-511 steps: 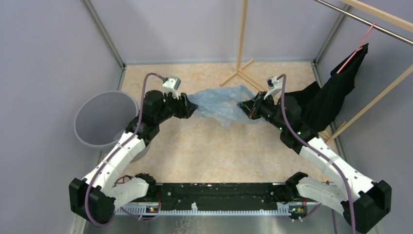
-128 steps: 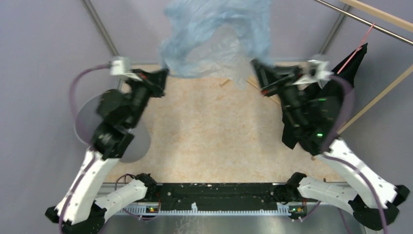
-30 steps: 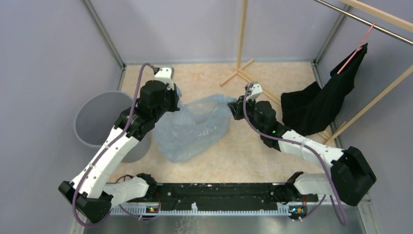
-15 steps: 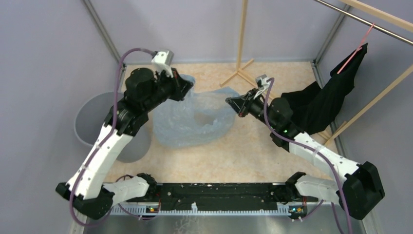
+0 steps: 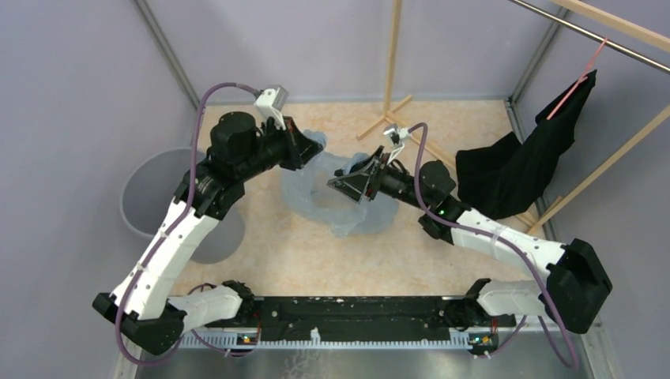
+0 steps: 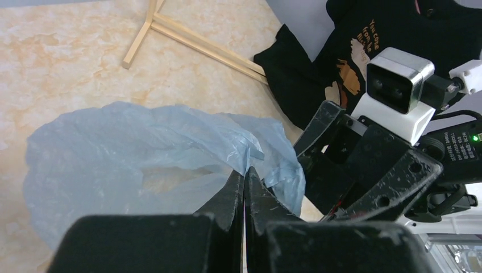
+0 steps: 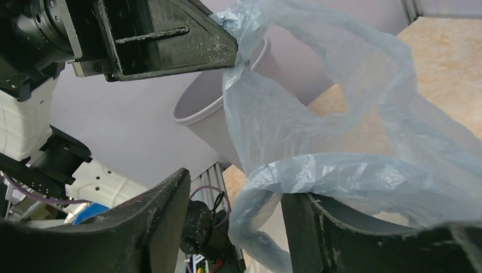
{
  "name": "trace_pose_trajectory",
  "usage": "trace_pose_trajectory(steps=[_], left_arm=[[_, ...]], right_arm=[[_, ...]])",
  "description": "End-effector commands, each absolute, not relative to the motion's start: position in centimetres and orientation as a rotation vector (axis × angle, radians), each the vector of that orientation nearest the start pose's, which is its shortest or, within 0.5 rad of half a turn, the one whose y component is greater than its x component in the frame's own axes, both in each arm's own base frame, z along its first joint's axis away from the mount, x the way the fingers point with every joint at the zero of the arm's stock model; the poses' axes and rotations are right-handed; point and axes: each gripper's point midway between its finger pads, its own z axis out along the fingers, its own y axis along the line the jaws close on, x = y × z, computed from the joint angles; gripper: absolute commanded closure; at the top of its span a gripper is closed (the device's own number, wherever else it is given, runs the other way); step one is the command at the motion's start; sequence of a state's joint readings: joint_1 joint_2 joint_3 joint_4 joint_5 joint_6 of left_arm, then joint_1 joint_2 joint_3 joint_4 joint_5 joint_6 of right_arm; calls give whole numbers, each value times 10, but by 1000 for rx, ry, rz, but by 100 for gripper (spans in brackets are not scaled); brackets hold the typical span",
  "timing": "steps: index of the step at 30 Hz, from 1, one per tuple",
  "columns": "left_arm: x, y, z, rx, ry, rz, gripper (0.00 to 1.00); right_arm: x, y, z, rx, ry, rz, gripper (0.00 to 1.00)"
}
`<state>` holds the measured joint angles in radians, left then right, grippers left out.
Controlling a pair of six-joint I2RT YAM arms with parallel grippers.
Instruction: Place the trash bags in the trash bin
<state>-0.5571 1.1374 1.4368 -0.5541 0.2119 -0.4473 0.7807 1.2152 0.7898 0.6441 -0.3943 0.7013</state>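
The light-blue translucent trash bag (image 5: 336,207) hangs crumpled over the floor between both arms. My left gripper (image 5: 306,150) is shut on its upper edge; in the left wrist view the film (image 6: 142,142) spreads out from the pinched jaws (image 6: 245,176). My right gripper (image 5: 338,183) is open close beside the left one. In the right wrist view the bag (image 7: 324,119) drapes over one finger (image 7: 324,222), with a wide gap between the jaws (image 7: 236,185). The grey trash bin (image 5: 162,193) stands at the left, apart from the bag, and also shows behind the film (image 7: 207,114).
A black garment (image 5: 513,166) hangs from a wooden rack at the right and shows in the left wrist view (image 6: 369,34). A wooden stand (image 5: 389,87) rises at the back centre. Grey walls enclose the marbled floor (image 5: 355,253).
My right gripper has opened, let go of the bag's edge and moved left toward the left gripper. The bag has bunched up narrower between them.
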Motion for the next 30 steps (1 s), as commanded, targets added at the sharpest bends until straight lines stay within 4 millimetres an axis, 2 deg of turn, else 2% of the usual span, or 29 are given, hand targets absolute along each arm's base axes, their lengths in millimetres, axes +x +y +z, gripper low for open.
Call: trace_pose_trajectory(steps=[1,4,7,16,22,28,30], left_arm=[[255,-225,387,229,1896,-920,100],[251,-230,381,233,1916,-955,100],[249,-236,374,242,1941,-988,100],[242,-252,364,277,1979,-1097,100],[234,-257,364,287,1990,-1149,100],[230,-258,354,267,2037,-1162,100],[230,-261,350,253,2058,-1180,100]], right_arm=[[211,362,373,-432,1381,1449,36],[212,369,369,-409,1425,1368,29],[223,368,359,-343,1498,1249,26],[244,361,340,-203,1568,1012,24],[244,373,336,-182,1542,1036,27],[234,371,338,-142,1412,1168,29],[234,367,337,-119,1400,1176,33]])
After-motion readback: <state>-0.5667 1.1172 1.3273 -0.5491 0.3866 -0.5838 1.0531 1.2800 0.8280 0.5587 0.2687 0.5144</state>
